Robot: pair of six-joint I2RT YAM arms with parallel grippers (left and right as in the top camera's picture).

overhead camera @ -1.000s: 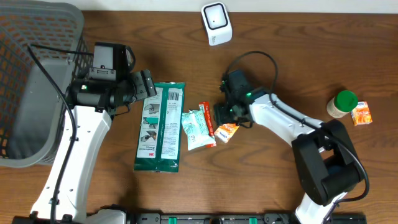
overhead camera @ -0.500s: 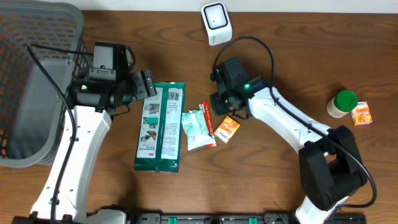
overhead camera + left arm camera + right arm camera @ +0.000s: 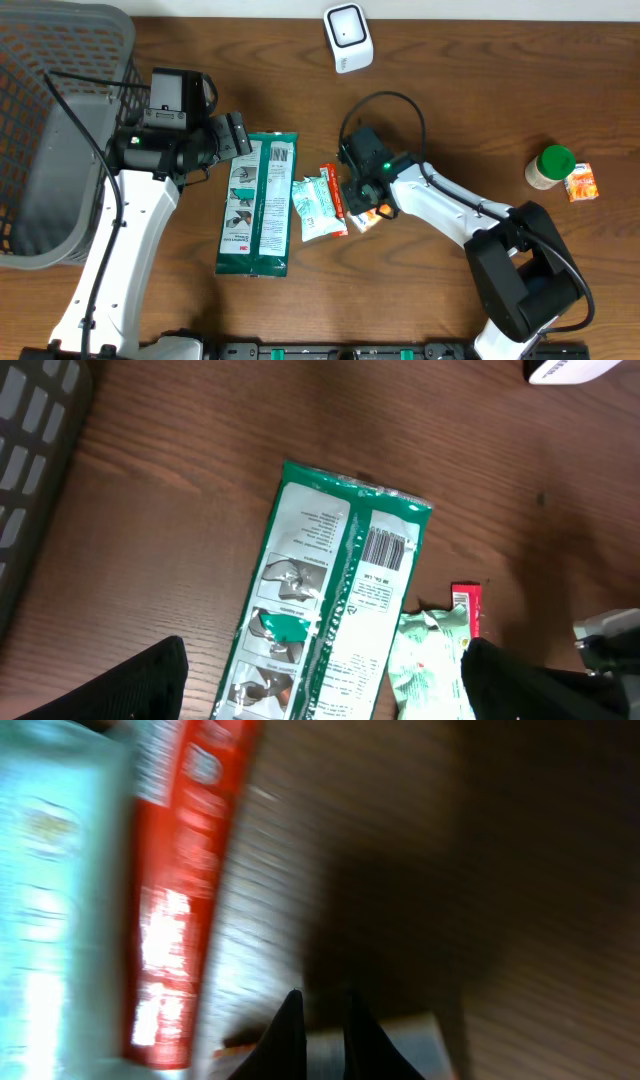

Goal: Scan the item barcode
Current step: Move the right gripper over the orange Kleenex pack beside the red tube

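A small orange packet point(image 3: 373, 213) lies on the wooden table, right of a red stick packet point(image 3: 334, 199). My right gripper point(image 3: 360, 196) is down on the orange packet's left end. In the right wrist view its dark fingers point(image 3: 288, 1030) stand close together, shut on the packet's pale edge point(image 3: 410, 1042), with the red stick packet point(image 3: 185, 890) just to the left. The white scanner point(image 3: 347, 37) stands at the table's back edge. My left gripper point(image 3: 240, 134) hangs open over the top of a long green packet point(image 3: 258, 203), whose barcode point(image 3: 387, 548) faces up.
A pale green wipes packet point(image 3: 315, 208) lies between the green packet and the red stick. A grey basket point(image 3: 45, 140) fills the far left. A green-lidded jar point(image 3: 549, 166) and another orange packet point(image 3: 581, 183) sit at the right.
My right gripper swung up and left, then came down on the orange packet's left end, and its fingers closed from wide to nearly together. The left arm has not moved.
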